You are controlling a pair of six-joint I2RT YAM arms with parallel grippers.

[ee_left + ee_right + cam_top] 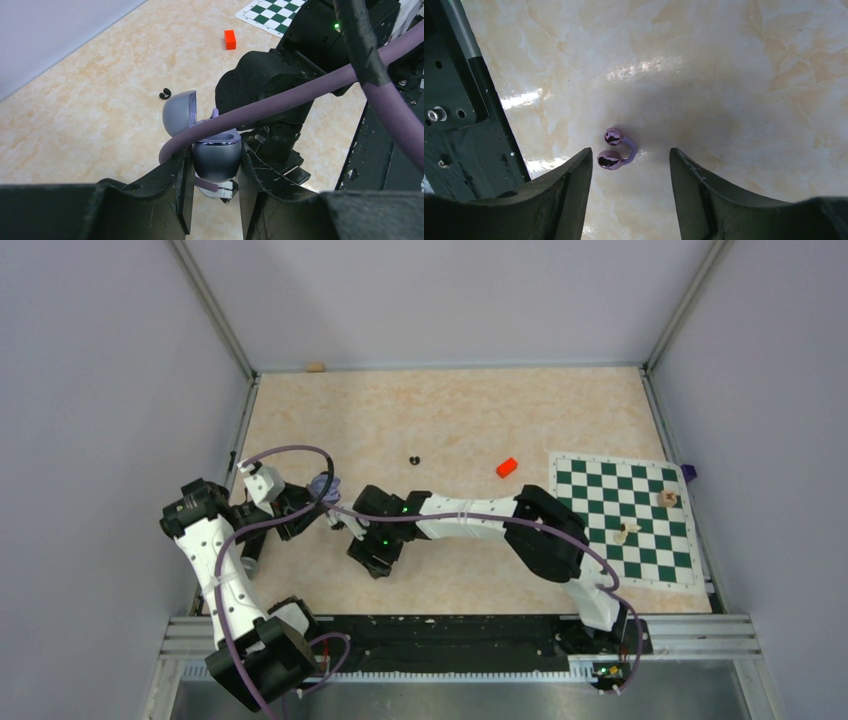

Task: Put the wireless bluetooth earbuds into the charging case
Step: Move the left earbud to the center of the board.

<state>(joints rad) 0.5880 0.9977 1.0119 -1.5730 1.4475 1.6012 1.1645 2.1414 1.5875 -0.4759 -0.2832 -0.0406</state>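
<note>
My left gripper (215,172) is shut on the lilac-grey charging case (216,161) and holds it upright above the table, with its lid (179,113) open. The case also shows in the top view (324,486), at the left gripper (306,502). My purple cable crosses in front of the case opening, so I cannot tell what is inside. One lilac clip-on earbud, its two ends joined by a curved band, lies on the table between the open fingers of my right gripper (630,156), nearer its left finger. The right gripper (372,556) hides it in the top view. One black clip-on earbud lies mid-table, also seen in the left wrist view (164,93).
A small red block (507,467) lies right of the black bud. A green-and-white chessboard mat (600,502) with two wooden pieces (667,497) covers the right side. The right arm's wrist sits close behind the held case (270,85).
</note>
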